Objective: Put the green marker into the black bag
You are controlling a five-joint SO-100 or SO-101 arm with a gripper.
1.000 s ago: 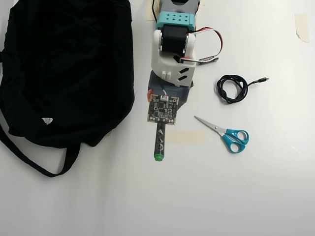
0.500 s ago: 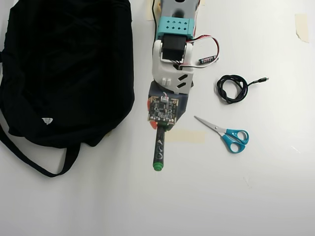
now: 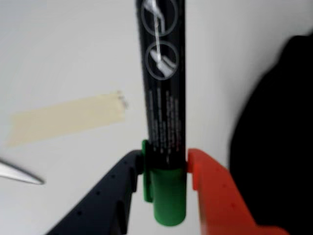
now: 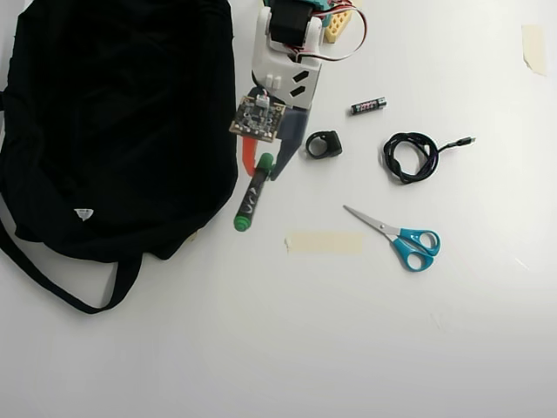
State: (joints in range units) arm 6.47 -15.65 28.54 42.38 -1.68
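Observation:
The green marker (image 3: pixel 164 98) has a dark barrel with white print and green ends. In the wrist view my gripper (image 3: pixel 165 169) is shut on it near its green end, one dark blue finger (image 3: pixel 105 196) on the left and one orange finger (image 3: pixel 215 191) on the right. In the overhead view the marker (image 4: pixel 252 195) is slanted just right of the black bag (image 4: pixel 113 122), with my gripper (image 4: pixel 264 163) at its upper end. The bag fills the right edge of the wrist view (image 3: pixel 279 137). The marker is off the table.
In the overhead view: a small black ring-like part (image 4: pixel 323 144), a black battery (image 4: pixel 368 106), a coiled black cable (image 4: pixel 411 157), teal-handled scissors (image 4: pixel 400 237) and a tape strip (image 4: pixel 324 243) lie right of the marker. The bag's strap (image 4: pixel 61 283) loops at lower left.

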